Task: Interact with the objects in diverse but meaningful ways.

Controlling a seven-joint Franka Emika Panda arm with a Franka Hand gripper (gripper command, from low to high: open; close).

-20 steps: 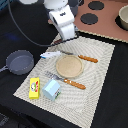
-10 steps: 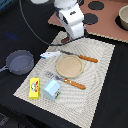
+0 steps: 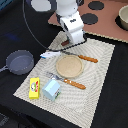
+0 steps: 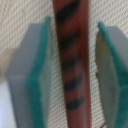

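Note:
My gripper [image 3: 75, 44] hangs low over the far part of the woven mat [image 3: 100, 75]. In the wrist view the gripper [image 4: 70, 65] is nearly closed, its green-padded fingers [image 4: 37, 75] on either side of a reddish-brown handle with black stripes [image 4: 71, 30], holding it. That thin dark handle [image 3: 65, 49] is held just above the mat. The white-and-blue tube [image 3: 48, 54] lies beside it. The dark grey frying pan [image 3: 20, 62] sits off the mat at the exterior view's left. The yellow box [image 3: 34, 88] and pale blue carton [image 3: 51, 90] stand at the mat's near corner.
A tan round plate [image 3: 68, 66] lies mid-mat, with an orange-handled knife [image 3: 87, 58] and an orange-handled fork [image 3: 67, 80] beside it. A toy stove with black burners [image 3: 95, 12] and a pot [image 3: 123, 17] stand at the back.
My gripper has moved down and toward the exterior view's right, ending low, holding the striped handle. The handle has moved with it; the other objects on the mat have not moved.

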